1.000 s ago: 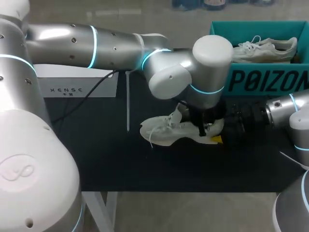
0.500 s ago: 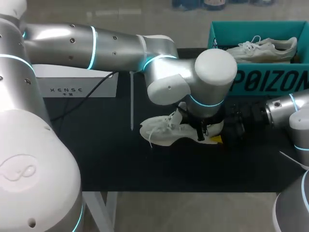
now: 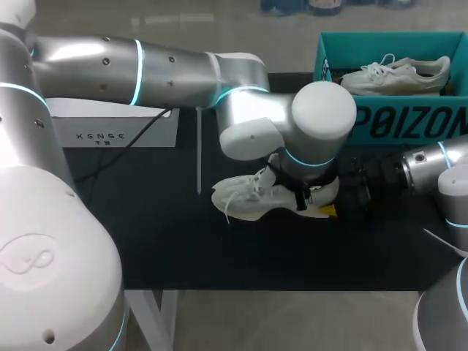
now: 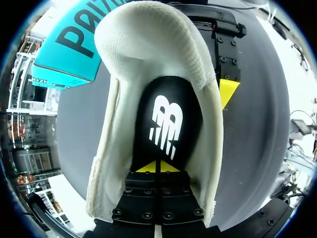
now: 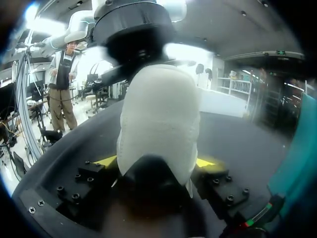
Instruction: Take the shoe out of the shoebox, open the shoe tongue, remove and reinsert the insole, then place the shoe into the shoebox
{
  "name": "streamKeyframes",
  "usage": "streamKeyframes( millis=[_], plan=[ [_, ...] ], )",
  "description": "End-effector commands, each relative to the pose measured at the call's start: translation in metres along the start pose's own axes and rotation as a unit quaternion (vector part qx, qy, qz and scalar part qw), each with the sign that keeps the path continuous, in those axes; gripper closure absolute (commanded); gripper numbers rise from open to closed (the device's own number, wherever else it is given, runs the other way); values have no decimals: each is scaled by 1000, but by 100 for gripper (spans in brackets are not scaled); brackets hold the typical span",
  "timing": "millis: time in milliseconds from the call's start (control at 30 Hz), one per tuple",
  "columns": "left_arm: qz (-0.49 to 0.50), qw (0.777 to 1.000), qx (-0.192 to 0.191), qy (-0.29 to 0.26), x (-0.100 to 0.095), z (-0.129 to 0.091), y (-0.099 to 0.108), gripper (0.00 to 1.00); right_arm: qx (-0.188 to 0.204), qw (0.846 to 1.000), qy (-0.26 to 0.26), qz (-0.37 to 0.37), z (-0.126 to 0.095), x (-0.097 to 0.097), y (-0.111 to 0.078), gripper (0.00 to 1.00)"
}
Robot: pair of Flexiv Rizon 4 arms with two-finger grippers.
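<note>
A white sneaker [image 3: 245, 199] lies on the black table mat, toe to the left. My left arm reaches over from the left, and its gripper [image 4: 158, 166] is down in the shoe's opening [image 4: 148, 54]. Its yellow tips are shut together against the black insole [image 4: 166, 119]. Whether they pinch the insole I cannot tell. My right gripper [image 5: 156, 161] comes in from the right, with one finger on each side of the sneaker's heel [image 5: 158, 119], shut on it. One of its yellow fingertips [image 4: 228, 91] shows beside the heel in the left wrist view.
The teal shoebox [image 3: 398, 121] stands at the back right with a second white sneaker [image 3: 398, 73] inside. A white box [image 3: 117, 126] sits at the back left, with a black cable and a thin white upright strip [image 3: 199, 150] near it. Bare mat [image 3: 219, 252] lies in front.
My left arm's wrist has swung a little right and tilted over the sneaker. The sneaker and my right arm have stayed put.
</note>
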State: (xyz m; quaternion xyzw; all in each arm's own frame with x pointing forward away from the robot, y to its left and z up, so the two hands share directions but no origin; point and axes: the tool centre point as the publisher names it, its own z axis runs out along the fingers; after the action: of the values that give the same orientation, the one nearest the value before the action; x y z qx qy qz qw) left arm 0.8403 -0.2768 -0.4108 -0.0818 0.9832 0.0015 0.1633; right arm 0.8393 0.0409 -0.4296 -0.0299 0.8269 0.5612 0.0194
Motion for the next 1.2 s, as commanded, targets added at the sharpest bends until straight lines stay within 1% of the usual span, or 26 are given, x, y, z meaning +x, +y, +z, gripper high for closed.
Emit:
streamKeyframes(
  millis=[33,400,767,900,1033,1200],
  plan=[
    [1,1000,6,-3,-2,-7,2,100,1,1000,-1,0,3,1,-2,100],
    [4,1000,25,-7,-3,-33,-11,100,1,1000,-1,0,3,1,-2,100],
    [-3,999,42,-13,-7,-57,-10,100,1,1000,-1,0,3,1,-2,100],
    [0,999,47,7,-10,-59,-9,100,1,1000,-1,0,3,1,-2,100],
    [3,998,51,31,-10,-56,-10,100,1,1000,-1,0,3,1,-2,100],
    [17,997,43,63,-7,-50,-12,100,1,1000,-1,0,3,1,-2,100]
  ],
)
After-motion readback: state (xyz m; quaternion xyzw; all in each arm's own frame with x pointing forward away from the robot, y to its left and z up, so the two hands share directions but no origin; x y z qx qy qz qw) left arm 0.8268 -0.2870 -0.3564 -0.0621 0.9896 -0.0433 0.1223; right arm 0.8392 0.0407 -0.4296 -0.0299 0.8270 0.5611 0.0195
